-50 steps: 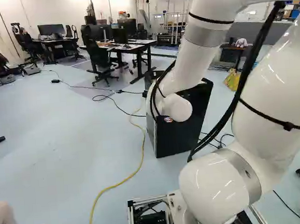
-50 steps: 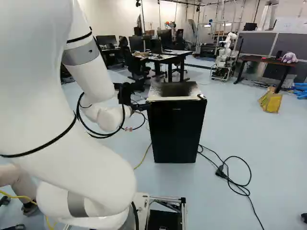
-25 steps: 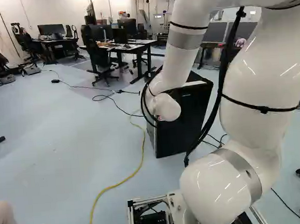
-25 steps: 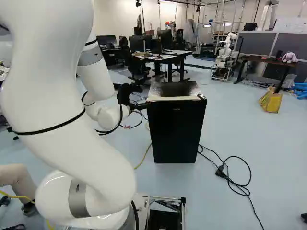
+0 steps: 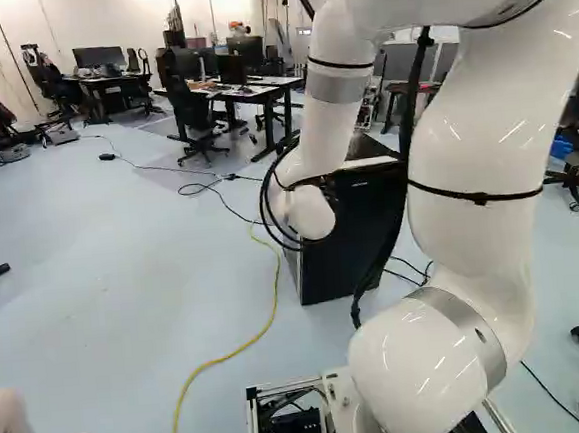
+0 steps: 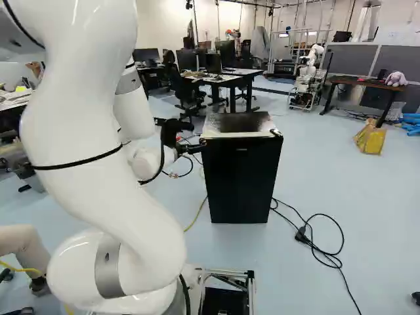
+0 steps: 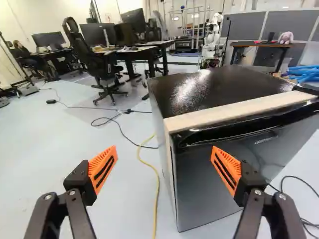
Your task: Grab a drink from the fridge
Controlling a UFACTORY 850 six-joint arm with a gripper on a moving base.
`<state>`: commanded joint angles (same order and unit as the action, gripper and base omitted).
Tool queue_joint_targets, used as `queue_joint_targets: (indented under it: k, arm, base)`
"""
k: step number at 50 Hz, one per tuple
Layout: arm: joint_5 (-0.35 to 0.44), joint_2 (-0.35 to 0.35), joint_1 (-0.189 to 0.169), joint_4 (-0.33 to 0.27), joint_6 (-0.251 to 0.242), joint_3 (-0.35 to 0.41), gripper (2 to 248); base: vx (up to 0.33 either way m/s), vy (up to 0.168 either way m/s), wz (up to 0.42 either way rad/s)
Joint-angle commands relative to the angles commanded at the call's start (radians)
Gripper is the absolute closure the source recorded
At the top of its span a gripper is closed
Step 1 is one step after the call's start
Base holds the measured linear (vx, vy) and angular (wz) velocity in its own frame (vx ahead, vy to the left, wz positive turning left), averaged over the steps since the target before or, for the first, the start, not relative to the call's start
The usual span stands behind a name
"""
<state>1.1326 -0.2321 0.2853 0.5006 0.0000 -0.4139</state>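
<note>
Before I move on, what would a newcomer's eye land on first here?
The big white arm, looming over the left of the right base view. Next, the black fridge beside it, shut, standing on the pale floor. In the wrist view, the open gripper with its bright orange pads, the fridge's near corner ahead.

It's a robotics lab: desks, monitors, another robot.
</note>
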Motion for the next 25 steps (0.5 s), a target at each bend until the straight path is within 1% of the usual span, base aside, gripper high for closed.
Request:
queue_joint_targets:
  k: [25]
  arm:
    - [0.067, -0.092, 0.044, 0.148, 0.000, -0.032, 3]
  base:
    - [0.000, 0.000, 0.000]
